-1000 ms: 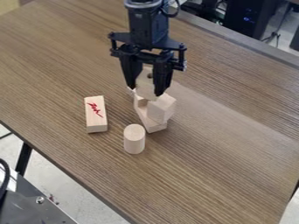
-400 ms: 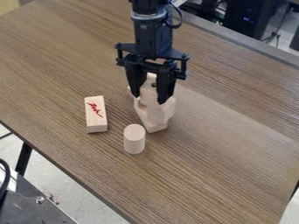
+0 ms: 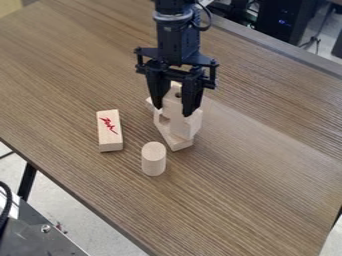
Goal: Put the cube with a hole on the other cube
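My gripper (image 3: pixel 173 111) hangs over the upper middle of the table, shut on the cube with a hole (image 3: pixel 172 102), whose dark hole shows between the fingers. The held cube is right at the other cube (image 3: pixel 190 124), overlapping its upper left in view; whether the two touch I cannot tell. That other cube rests on a pale wooden base piece (image 3: pixel 180 144), whose back part is hidden behind the fingers and the held cube.
Left of the stack lies a rectangular block with a red mark (image 3: pixel 109 131). A wooden cylinder (image 3: pixel 153 159) stands upright just in front of the stack. The wooden table (image 3: pixel 254 175) extends to the right and front.
The gripper has shifted slightly right and down with the cube with a hole, closer to the other cube. In the last moment the base piece has stayed in place.
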Robot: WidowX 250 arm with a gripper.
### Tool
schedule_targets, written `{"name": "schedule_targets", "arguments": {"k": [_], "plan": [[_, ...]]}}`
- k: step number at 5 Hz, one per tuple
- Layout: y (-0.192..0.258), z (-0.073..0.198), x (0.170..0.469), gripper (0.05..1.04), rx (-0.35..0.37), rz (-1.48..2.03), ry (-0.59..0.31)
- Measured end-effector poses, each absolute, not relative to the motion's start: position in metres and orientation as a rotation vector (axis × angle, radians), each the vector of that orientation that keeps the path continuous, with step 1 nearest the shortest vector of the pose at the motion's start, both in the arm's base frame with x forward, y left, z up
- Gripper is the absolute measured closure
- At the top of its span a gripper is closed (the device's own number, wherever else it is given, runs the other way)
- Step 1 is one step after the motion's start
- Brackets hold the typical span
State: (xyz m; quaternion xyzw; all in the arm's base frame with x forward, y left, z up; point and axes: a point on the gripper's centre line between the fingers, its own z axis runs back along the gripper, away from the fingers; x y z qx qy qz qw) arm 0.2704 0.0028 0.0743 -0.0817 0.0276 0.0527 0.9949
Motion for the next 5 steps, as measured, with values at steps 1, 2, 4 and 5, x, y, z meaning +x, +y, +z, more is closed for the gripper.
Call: {"name": "schedule_targets", "arguments": {"k": [1, 2, 4, 5], "plan": [[0.004, 0.077, 0.27, 0.496, -0.149, 0.122, 0.048], [0.006, 0.089, 0.27, 0.497, -0.134, 0.136, 0.008], [0.005, 0.097, 0.268, 0.497, -0.136, 0.14, -0.002], [0.002, 0.094, 0.267, 0.497, -0.144, 0.125, 0.015]]}}
